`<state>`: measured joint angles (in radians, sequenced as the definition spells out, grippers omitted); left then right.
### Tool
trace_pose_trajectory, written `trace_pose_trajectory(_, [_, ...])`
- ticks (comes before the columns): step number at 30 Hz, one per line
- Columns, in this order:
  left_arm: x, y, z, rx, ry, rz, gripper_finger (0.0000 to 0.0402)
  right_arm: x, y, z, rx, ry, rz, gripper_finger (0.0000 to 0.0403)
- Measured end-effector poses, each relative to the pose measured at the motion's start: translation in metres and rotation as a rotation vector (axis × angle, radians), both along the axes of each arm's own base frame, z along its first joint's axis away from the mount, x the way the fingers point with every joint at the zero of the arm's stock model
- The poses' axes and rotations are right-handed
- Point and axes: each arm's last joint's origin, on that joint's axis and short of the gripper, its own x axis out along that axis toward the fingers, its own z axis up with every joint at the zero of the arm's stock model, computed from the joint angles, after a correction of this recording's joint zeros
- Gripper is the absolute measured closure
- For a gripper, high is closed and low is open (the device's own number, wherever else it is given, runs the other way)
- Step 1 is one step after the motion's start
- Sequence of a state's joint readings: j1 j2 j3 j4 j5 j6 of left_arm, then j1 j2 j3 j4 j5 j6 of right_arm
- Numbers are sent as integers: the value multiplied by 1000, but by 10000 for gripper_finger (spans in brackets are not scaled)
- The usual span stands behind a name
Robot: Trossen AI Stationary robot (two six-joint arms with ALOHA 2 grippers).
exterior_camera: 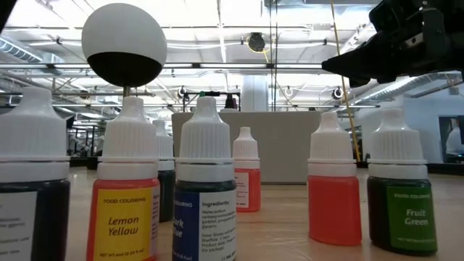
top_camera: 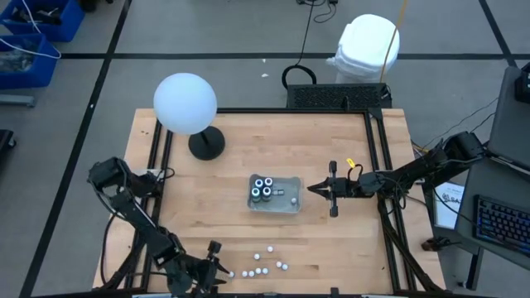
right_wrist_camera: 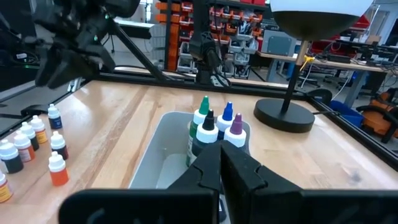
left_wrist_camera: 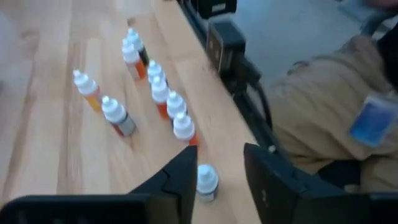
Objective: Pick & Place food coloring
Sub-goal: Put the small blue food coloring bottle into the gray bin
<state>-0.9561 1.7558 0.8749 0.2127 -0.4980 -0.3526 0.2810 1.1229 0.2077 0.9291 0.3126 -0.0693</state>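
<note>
four dark, colour-capped dropper bottles (top_camera: pixel 263 188) in the clear plastic tray (top_camera: pixel 286 204); nine white-capped ones (left_wrist_camera: pixel 160 91) by the tabletop's near edge

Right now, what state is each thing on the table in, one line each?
Left gripper: open, short of a white-capped bottle standing at the table edge.
Right gripper: shut, empty, beside the tray.
Tray: holds four large upright bottles and a small white-capped one.
Loose bottles: upright, clustered near the front edge.
Lamp: upright.

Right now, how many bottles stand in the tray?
5, four of them bunched at the tray end away from the right tool: green cap, black cap, blue cap, purple cap; the fifth, small and white-capped, is nearer the tool.
</note>
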Motion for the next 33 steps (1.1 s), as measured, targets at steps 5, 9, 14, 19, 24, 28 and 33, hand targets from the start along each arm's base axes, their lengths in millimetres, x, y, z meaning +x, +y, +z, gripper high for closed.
trace_pose_trajectory(5, [1,-1,-11,-7,7,71,215,0,0,0,-19,1,1,401])
trace_pose_trajectory(9, [4,2,-12,-25,13,113,188,0,0,0,-27,1,2,401])
trace_pose_trajectory(14, [7,4,-12,-41,35,112,173,0,0,0,-22,0,2,401])
trace_pose_trajectory(19, [8,4,-13,-72,75,78,171,0,0,0,-22,0,2,401])
trace_pose_trajectory(24, [9,5,-18,-48,78,90,171,0,0,0,-21,1,2,401])
trace_pose_trajectory(28, [10,6,-18,-60,83,95,171,0,0,0,5,-1,0,401])
trace_pose_trajectory(33, [11,6,-18,-70,89,97,172,0,0,0,6,-1,0,401])
